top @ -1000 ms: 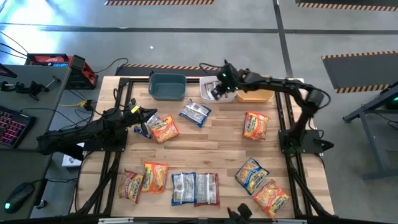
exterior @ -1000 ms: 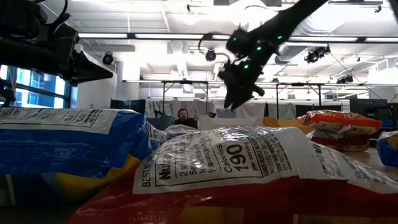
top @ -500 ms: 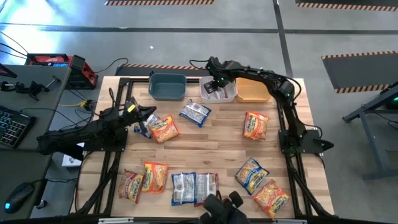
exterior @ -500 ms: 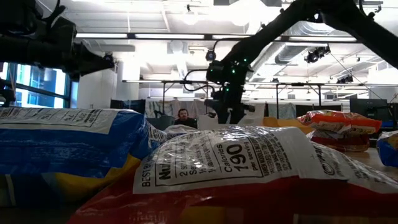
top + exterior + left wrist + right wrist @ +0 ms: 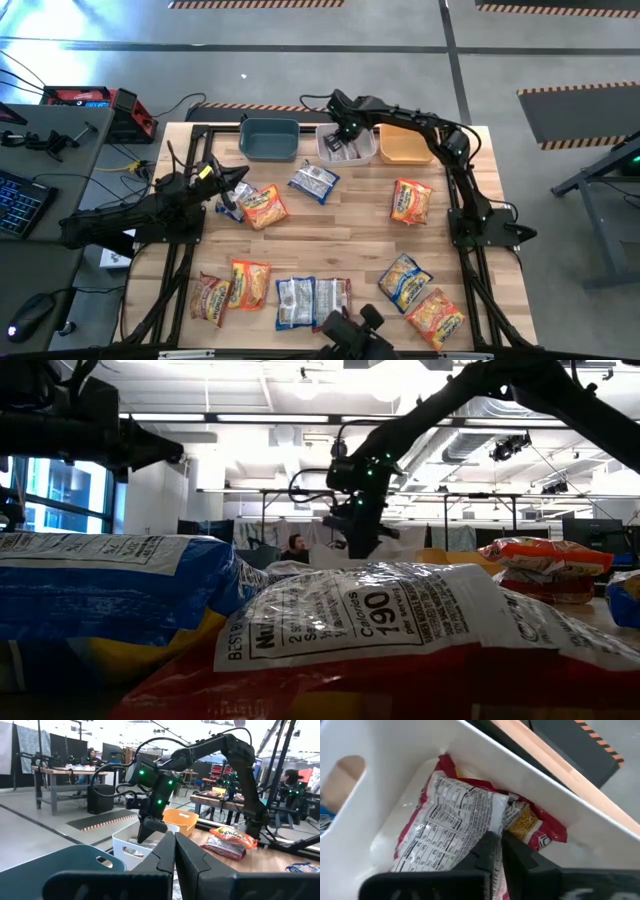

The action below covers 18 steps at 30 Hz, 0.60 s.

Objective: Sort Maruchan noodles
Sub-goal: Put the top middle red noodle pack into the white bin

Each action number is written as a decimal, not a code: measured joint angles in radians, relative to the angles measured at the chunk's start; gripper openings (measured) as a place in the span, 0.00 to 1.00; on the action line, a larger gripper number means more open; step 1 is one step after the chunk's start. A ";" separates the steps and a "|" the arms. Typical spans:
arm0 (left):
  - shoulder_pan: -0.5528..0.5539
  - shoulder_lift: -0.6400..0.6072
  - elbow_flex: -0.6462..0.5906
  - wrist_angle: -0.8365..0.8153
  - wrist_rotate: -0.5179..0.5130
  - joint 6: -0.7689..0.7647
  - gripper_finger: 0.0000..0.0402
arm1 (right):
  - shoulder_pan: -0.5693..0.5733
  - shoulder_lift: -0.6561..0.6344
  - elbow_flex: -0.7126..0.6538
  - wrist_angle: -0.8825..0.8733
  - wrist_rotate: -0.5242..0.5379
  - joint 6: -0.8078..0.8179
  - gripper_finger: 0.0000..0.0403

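Observation:
A white-maroon packet (image 5: 455,815) of Maruchan noodles lies flat in the white bin (image 5: 330,152) at the table's far edge. My right gripper (image 5: 496,840) hangs shut just over it, pointing steeply down, with nothing between its fingers; from the left wrist view its tips (image 5: 146,831) reach below the bin's rim. Several more packets lie loose on the table, among them an orange-red one (image 5: 265,207) and a blue-white one (image 5: 314,182). My left gripper (image 5: 238,185) waits shut and level beside the orange-red packet.
A dark-blue bin (image 5: 270,139) stands left of the white one and an orange bin (image 5: 405,147) right of it. Packets line the near edge (image 5: 295,300) and the right side (image 5: 411,200). Bare wood shows in the table's middle. People sit in the room beyond.
My right gripper has swung toward the table's left over the white bin, sunk lower and tipped more steeply down. Its fingers, apart half a second ago, have shut. The left gripper has risen a little and tipped up.

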<state>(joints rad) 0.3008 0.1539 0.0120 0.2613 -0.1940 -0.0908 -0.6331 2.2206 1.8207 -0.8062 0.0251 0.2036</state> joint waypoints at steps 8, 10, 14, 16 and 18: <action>0.000 0.000 0.000 0.006 0.000 -0.040 0.00 | 0.006 0.001 0.144 -0.110 -0.038 -0.102 0.00; 0.000 0.000 0.000 0.006 0.000 -0.054 0.00 | 0.007 0.000 0.184 -0.169 -0.047 -0.094 0.01; 0.000 0.000 0.000 0.006 0.000 -0.083 0.00 | 0.019 -0.002 0.204 -0.301 -0.042 -0.023 0.06; 0.000 0.000 0.000 -0.001 0.000 -0.083 0.00 | 0.038 -0.002 0.191 -0.337 -0.003 0.011 0.11; 0.000 0.000 0.000 -0.011 0.000 -0.072 0.00 | 0.059 -0.001 0.169 -0.345 0.037 0.050 0.19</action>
<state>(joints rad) 0.3008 0.1543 0.0120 0.2499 -0.1936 -0.1630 -0.5739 2.2192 1.9900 -1.1513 0.0618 0.2531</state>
